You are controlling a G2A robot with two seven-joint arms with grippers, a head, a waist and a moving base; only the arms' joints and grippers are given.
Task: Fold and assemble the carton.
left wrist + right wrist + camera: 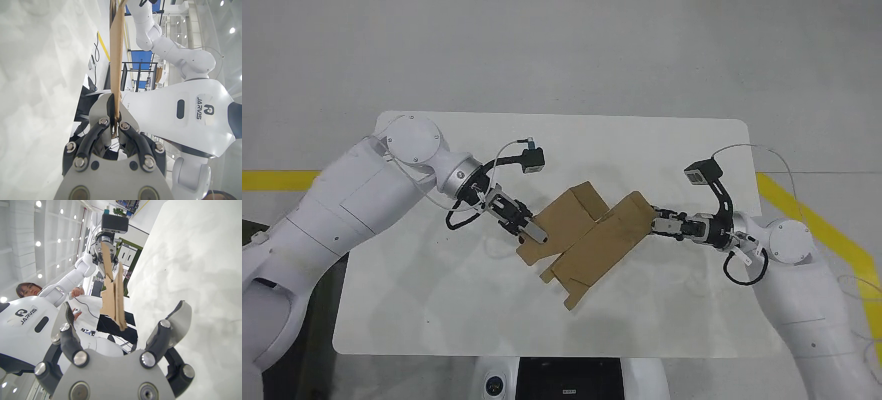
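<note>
Top view: a white table (392, 300) with rounded corners stands on a grey floor (562, 50) marked with yellow tape (277, 180) at the left and right edges of the frame. The brown carton (587, 235), partly folded, is held above the middle of the table. The left claw (529, 226) meets its left edge and the right claw (652, 219) is at its right end.

Left wrist view: the left claw (114, 113) is clenched on the carton's (116, 56) edge, and the board runs straight away from it. The white table (37, 94) lies alongside. Behind are blue panels (140, 56) on black frames (140, 71) and ceiling lights (232, 30).

Right wrist view: the right claw (123, 306) is released, its fingers (181, 309) spread wide with the carton's (111, 298) near end between them. The table (189, 275) is beside it. A white ceiling with round lights (38, 243) is behind.
</note>
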